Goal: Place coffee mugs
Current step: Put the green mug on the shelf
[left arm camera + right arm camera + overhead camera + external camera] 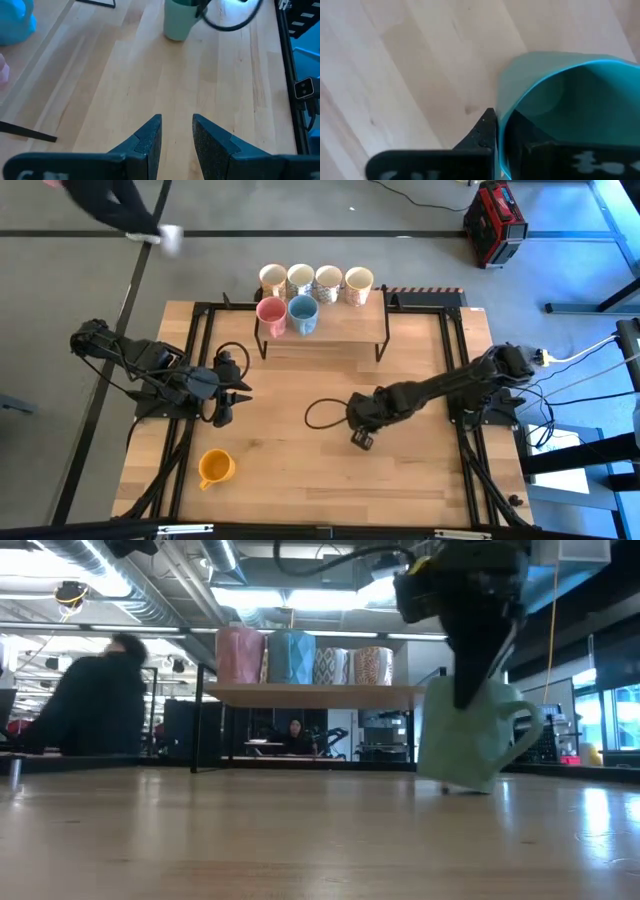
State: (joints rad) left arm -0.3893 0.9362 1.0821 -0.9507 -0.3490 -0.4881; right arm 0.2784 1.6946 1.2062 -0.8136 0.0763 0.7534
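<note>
A pale green mug (475, 735) hangs tilted over the middle of the table, with my right gripper (470, 690) shut on its rim from above. In the high view the arm hides it. On the black-framed wooden shelf (320, 338) at the far edge stand a pink mug (271, 315), a light blue mug (303, 313) and several cream patterned mugs (315, 281), all on their bases. An orange mug (214, 468) stands on the table near the front left. My left gripper (176, 135) waits open over the table's left side, touching nothing. My right gripper pinches the green mug's wall at the rim (502, 120). One finger (482, 132) is outside and the other is inside the cup. The fingers come steeply from above. The mug hangs tilted below them, handle (528, 725) to one side; whether its base touches the table I cannot tell.
Bare wood lies between the shelf and the orange mug. Black frame rails (200, 360) run along the table's left and right sides. A loop of black cable (322, 413) lies beside my right gripper. A person (95, 700) moves beyond the far left corner.
</note>
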